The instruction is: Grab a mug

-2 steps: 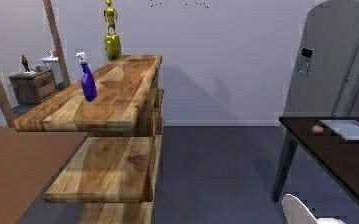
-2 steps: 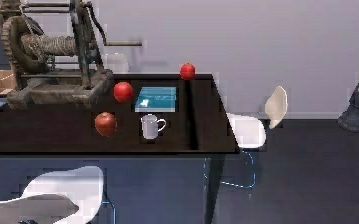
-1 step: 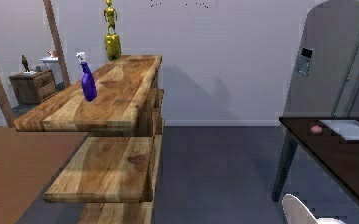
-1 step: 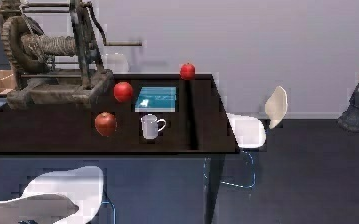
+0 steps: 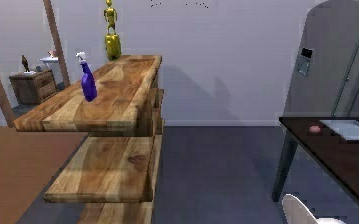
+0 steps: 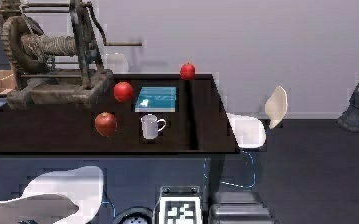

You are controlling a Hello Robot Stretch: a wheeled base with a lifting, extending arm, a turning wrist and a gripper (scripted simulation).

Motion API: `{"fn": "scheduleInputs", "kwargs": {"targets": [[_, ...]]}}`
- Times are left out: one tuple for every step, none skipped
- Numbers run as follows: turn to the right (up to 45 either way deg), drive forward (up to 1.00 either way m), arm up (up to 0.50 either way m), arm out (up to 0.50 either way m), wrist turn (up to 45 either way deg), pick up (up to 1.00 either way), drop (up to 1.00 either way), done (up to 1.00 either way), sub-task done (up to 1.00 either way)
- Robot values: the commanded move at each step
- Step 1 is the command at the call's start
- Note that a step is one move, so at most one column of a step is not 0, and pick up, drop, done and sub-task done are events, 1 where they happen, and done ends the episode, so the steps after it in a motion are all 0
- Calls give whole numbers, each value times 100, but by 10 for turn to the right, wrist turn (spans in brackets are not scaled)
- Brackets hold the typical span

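Just inside the black table's (image 6: 47, 140) near edge, a white mug (image 6: 152, 126)

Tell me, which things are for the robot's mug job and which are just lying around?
For the job: white mug, on the dark table.
Just lying around: three red round things, blue book, rusty machine, blue spray bottle, gold statue.

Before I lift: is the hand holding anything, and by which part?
Cannot be told: the hand sits at the arm side view's bottom edge, far end unclear. The white mug stands on the dark table.
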Motion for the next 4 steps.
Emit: {"fn": "scheduleInputs", "kwargs": {"targets": [[0, 0, 0, 50, 0, 0, 0, 0, 0], [0, 0, 0, 0, 450, 0, 0, 0, 0], [0, 0, 0, 0, 450, 0, 0, 0, 0], [0, 0, 0, 0, 450, 0, 0, 0, 0]]}}
